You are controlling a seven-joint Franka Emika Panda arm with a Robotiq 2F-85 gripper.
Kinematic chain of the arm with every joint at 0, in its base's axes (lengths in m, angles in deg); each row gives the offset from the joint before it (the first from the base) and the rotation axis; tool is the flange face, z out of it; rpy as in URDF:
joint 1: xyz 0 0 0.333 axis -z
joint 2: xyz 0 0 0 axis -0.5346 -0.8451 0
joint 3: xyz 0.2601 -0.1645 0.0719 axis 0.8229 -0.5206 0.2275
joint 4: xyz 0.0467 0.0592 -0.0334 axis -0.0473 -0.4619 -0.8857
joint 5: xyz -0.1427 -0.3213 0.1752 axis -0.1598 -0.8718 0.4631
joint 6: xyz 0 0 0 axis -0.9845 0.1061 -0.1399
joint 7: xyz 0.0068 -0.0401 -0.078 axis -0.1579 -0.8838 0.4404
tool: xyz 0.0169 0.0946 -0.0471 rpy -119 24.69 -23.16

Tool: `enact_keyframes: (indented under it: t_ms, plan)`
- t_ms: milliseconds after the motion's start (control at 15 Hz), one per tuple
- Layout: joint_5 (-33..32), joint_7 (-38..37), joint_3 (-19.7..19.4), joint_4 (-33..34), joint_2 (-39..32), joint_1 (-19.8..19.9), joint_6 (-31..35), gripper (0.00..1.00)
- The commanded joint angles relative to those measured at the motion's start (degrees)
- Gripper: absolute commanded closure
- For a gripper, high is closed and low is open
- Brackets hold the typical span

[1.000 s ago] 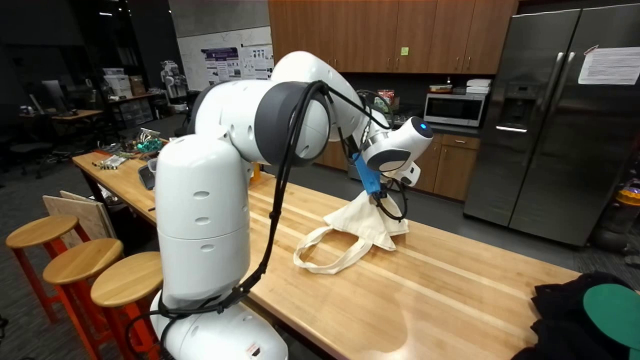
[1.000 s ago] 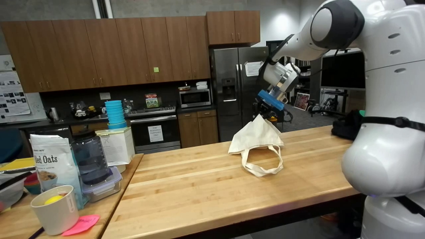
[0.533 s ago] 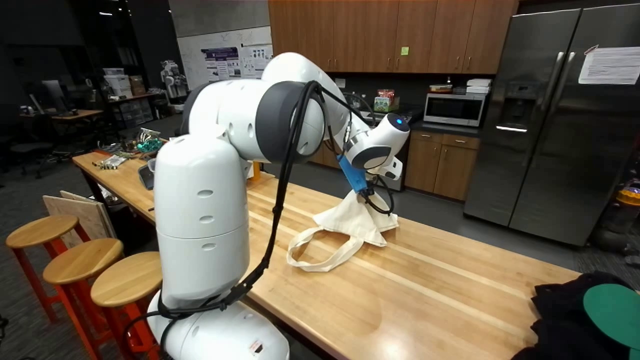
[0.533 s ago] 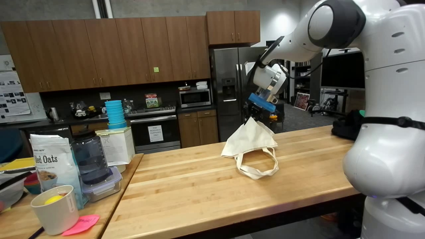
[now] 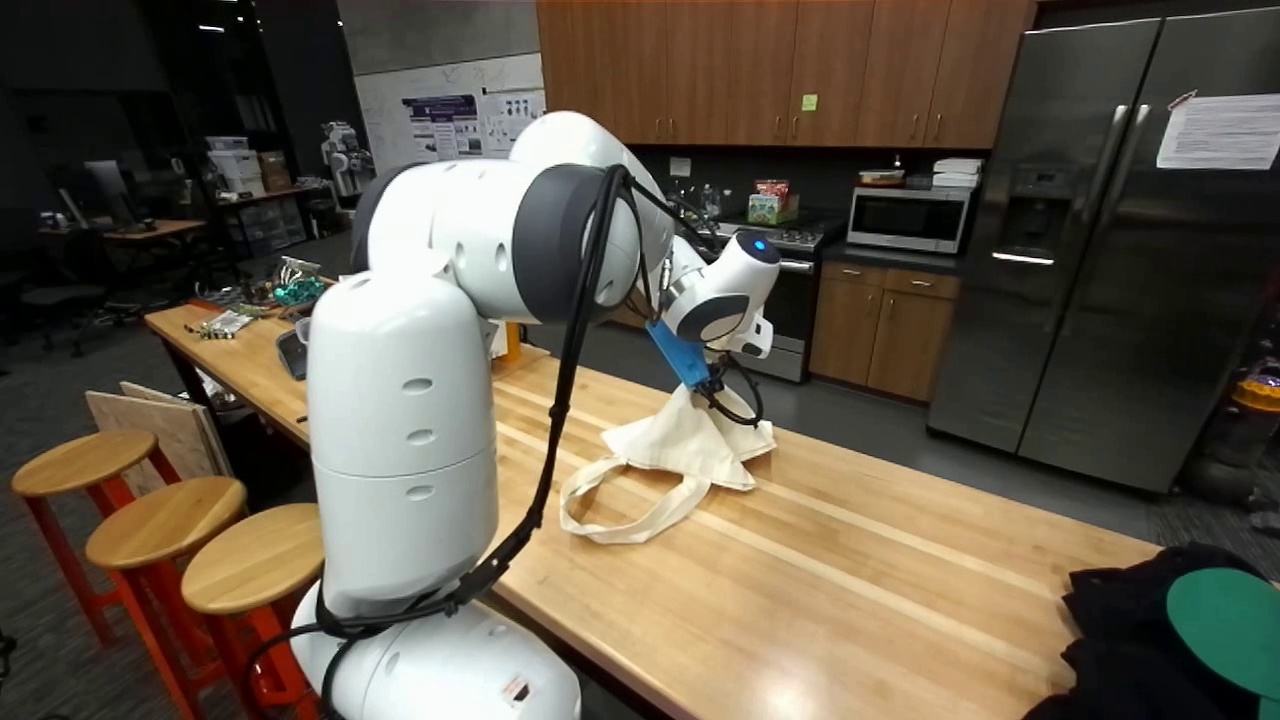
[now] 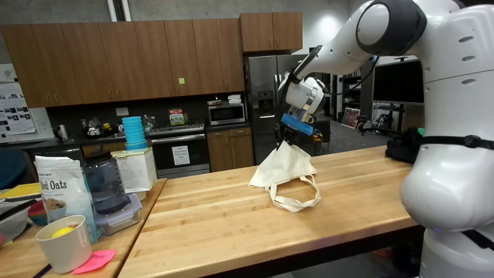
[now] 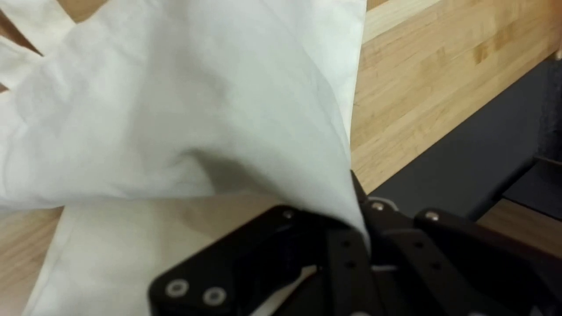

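Lower right in my wrist view, the claw pinches the bag, which partly hides it; upper left crops the straps.

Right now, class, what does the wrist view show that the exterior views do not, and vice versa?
Only the wrist view: silver bolt heads on the gripper, and a shadowed crease in the cream tote bag.

Only the exterior views: the robot's white arm, the microwave and the refrigerator.

Shared: that cream tote bag held by the gripper, its straps, and the wooden table.
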State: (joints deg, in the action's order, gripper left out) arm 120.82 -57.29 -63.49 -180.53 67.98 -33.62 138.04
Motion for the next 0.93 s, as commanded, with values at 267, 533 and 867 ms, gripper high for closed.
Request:
enact_keyframes:
  t_ms: [267,533,867]
  plan:
    - [-4.2,-1.8,2.4,-1.7,1.8,-2.4,2.5,0.99]
    - [-5.8,-1.8,3.6,-1.7,1.8,-3.5,3.3,0.99]
    - [-8.4,-3.0,5.2,-1.5,1.5,-5.1,3.8,0.99]
